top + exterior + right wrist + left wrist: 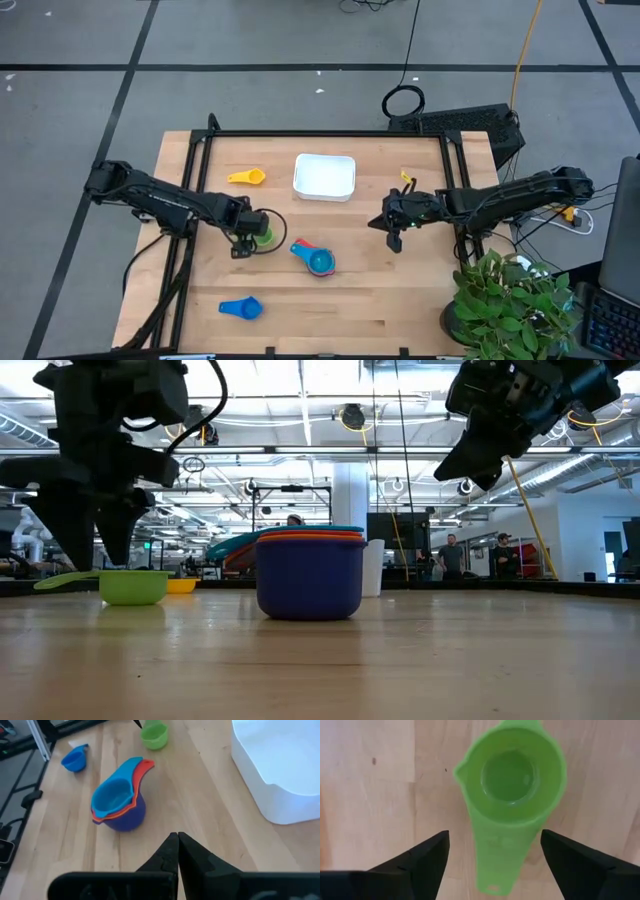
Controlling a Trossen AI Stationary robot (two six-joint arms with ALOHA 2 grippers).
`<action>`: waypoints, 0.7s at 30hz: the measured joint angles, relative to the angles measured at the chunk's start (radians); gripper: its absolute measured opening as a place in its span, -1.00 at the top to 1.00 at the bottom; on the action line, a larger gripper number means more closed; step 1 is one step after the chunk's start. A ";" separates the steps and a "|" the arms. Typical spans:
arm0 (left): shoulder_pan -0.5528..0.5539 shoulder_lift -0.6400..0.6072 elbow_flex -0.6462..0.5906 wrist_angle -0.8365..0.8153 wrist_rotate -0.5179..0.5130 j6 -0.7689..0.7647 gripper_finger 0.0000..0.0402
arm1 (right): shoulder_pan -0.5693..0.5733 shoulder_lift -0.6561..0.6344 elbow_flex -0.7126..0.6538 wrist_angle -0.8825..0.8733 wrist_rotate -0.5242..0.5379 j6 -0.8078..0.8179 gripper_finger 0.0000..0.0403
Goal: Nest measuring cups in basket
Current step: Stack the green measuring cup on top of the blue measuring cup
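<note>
Left hand (252, 232) poised over the green cup (512, 790), fingers spread wide and holding nothing.
The cup sits upright on the table (400, 300); the left wrist view shows its handle running back between the fingers (420, 865). The right hand (392, 236), pressed together, hovers near the white basket (324, 177); the nested stack (120, 802) stands apart.

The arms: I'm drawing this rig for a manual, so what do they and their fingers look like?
Both arms are dark, slim and jointed, with black cables looping along them. The left gripper and right gripper are blocky and black. Their fingers are matte black, flat and taper to points. A yellow tag shows on the right gripper.
</note>
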 joint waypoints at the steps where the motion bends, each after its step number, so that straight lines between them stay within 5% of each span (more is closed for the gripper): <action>1: 0.000 0.000 -0.007 0.007 0.000 0.005 -0.54 | 0.000 0.000 -0.001 0.002 0.000 0.000 1.00; 13: 0.000 0.001 -0.135 0.146 0.024 -0.003 -0.43 | 0.000 0.000 -0.001 0.001 0.002 0.010 1.00; 21: 0.000 0.001 -0.146 0.180 0.015 0.079 0.18 | 0.000 0.000 -0.001 0.001 0.002 -0.003 1.00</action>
